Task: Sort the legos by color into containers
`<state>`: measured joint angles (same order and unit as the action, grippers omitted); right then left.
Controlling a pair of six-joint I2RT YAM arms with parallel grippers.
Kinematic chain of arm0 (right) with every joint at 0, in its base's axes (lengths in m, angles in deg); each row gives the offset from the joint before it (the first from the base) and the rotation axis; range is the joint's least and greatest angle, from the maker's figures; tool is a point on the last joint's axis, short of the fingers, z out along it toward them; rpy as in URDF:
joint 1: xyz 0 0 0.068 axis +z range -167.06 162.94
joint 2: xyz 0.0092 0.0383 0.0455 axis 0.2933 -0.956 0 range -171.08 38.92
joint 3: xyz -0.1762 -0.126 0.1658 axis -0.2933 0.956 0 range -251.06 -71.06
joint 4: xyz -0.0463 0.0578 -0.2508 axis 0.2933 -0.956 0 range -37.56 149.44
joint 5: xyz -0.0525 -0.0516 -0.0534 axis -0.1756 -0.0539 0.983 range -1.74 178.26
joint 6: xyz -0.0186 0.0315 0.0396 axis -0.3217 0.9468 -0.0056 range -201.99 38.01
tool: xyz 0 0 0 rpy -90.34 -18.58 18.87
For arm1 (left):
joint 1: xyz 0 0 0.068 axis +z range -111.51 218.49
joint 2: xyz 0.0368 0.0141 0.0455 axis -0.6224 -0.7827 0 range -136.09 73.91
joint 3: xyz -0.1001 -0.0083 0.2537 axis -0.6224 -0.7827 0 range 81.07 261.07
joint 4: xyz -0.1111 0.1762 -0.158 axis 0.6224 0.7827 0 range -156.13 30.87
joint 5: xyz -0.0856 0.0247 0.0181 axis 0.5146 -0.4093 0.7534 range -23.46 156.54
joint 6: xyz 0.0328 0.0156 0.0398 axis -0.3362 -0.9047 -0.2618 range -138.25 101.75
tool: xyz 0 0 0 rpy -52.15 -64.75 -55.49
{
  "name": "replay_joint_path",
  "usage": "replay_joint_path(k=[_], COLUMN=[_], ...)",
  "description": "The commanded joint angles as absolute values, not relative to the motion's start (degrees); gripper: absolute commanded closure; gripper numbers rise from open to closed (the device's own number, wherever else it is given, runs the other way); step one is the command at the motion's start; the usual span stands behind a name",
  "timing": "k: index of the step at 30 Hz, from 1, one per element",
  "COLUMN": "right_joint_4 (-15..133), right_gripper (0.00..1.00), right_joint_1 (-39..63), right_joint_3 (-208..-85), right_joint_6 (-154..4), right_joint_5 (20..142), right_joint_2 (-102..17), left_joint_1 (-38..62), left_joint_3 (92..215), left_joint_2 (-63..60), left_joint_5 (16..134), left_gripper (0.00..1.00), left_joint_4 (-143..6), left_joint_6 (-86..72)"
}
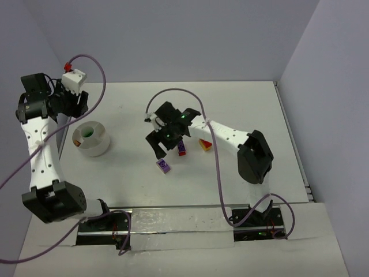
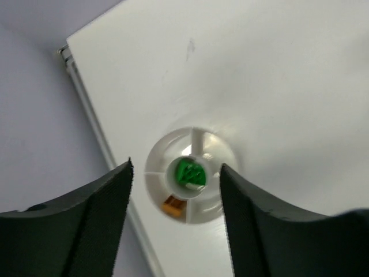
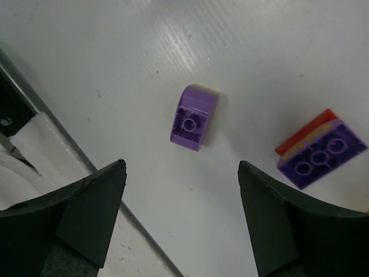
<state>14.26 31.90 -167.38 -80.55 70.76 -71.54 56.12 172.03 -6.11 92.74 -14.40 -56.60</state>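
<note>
We can read no text, label, brand, number or sign in any of the three views.

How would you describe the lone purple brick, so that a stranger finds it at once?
Start at the right arm, reaching over the middle of the table. Of the bricks near its fingers, take the purple brick nearest the arm bases. It alone is all purple, one end rounded.
</note>
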Motion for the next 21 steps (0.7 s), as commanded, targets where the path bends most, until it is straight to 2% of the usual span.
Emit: replay_joint_path(k=[1, 3, 9, 21], right_joint_4=[11.2, 11.5, 11.7, 11.3], right_gripper=[0.16, 0.16, 0.2, 0.25], right_joint_1=[36.0, 38.0, 38.9, 39.1], right_joint_3=[-168.4, -168.0, -170.0, -174.8], right_joint_6=[-77.9, -77.3, -76.4, -75.6], right_joint_5=[80.9, 84.6, 87.6, 87.8], right_joint_2=[-75.4, -76.8, -80.4, -85.2], left_joint_1=[56.3, 56.3, 56.3, 56.3], left_joint_3=[163.9, 160.7, 157.6, 154.6], left_joint_2=[3.0, 5.9, 8.6, 10.2], left_joint_5=[101.2, 101.1, 100.6, 101.7], left_gripper=[0.28, 0.25, 0.25, 0.24], left_joint_4=[-29.5, -32.5, -32.2, -32.3], left_joint_6=[-40.4, -37.4, -37.6, -38.9])
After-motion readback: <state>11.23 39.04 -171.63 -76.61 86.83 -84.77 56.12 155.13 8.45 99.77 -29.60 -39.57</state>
